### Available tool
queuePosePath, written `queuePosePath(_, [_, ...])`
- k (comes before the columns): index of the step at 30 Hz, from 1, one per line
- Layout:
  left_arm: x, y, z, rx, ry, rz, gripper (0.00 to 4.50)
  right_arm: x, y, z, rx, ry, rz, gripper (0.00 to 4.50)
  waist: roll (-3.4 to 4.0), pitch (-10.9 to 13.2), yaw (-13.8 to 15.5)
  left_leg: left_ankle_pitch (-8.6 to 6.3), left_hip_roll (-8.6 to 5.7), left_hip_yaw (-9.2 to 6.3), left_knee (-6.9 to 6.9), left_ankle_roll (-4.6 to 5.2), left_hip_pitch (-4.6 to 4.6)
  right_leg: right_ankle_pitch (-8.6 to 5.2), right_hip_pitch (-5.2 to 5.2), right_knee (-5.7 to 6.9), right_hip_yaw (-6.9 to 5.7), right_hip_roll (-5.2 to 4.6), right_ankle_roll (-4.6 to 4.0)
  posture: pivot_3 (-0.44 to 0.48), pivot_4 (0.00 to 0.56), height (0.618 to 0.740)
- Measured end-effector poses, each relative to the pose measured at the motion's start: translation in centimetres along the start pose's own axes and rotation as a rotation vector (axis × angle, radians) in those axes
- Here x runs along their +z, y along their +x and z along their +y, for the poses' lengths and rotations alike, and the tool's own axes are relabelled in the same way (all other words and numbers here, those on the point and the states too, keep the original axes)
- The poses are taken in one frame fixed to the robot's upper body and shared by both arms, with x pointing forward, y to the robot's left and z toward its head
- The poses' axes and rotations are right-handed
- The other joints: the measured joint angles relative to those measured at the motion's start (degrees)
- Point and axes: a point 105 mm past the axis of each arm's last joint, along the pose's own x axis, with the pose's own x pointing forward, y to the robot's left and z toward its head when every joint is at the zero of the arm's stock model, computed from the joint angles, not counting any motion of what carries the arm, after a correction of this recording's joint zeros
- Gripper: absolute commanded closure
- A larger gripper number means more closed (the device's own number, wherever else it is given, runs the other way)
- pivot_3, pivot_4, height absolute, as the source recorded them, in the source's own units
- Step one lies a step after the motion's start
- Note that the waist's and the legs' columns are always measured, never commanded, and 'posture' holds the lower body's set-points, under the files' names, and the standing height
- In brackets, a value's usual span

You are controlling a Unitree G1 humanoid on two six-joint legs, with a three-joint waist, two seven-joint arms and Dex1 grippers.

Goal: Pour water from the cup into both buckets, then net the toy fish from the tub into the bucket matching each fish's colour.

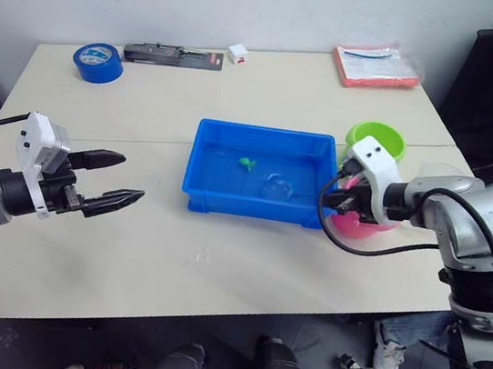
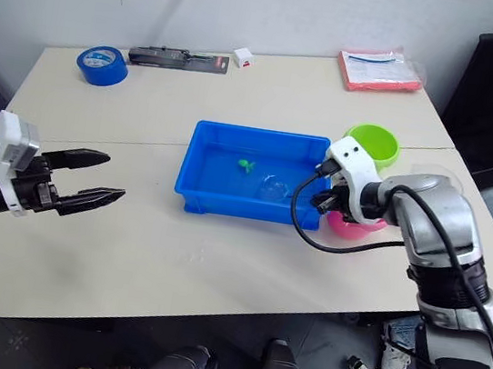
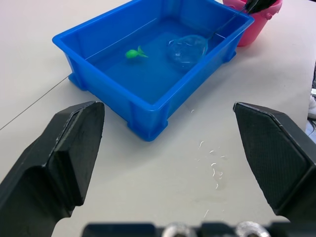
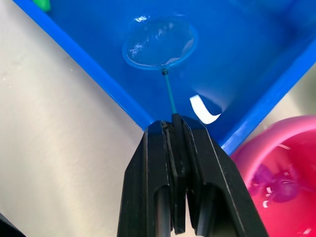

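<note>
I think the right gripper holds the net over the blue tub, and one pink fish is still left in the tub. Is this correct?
Not quite. The fish left in the tub is green, not pink, as the left wrist view shows. The rest is right: the right gripper is shut on the net handle, with the hoop over the tub.

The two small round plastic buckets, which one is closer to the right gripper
The bright pink bucket. It sits right beside the right gripper at the blue tub's corner, while the lime green bucket stands farther back.
</note>
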Motion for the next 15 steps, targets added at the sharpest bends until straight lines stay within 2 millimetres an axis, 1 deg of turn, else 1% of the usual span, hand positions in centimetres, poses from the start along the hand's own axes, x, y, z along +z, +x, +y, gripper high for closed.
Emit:
queuePosePath(4, [-0.1,0.0,-0.2,-0.003,0.001,0.008,0.0,0.5,1.8,-0.1,-0.013,0.038,0.004,3.72,0.0,0.0,-0.14,0.0,0.0,0.01,0.0,0.0,0.01,0.0,0.0,0.05,-0.02,0.0,0.0,0.0,0.15,0.74])
queuePosePath(11, [0.0,0.1,-0.5,-0.007,0.01,0.013,0.0,1.5,4.0,0.1,-0.028,0.066,-0.018,3.72,0.0,0.0,-0.16,0.0,0.0,-0.01,0.01,0.0,0.0,0.02,0.01,0.03,-0.24,-0.06,-0.03,0.0,0.15,0.74])
queuePosePath(15, [0.0,0.0,-0.7,-0.006,0.011,0.029,0.0,2.6,5.6,0.6,-0.02,0.079,-0.045,3.72,0.0,0.0,-0.79,0.0,0.0,-0.02,0.0,0.0,0.01,0.02,-0.01,0.08,-0.32,-0.07,-0.03,0.0,0.15,0.74])
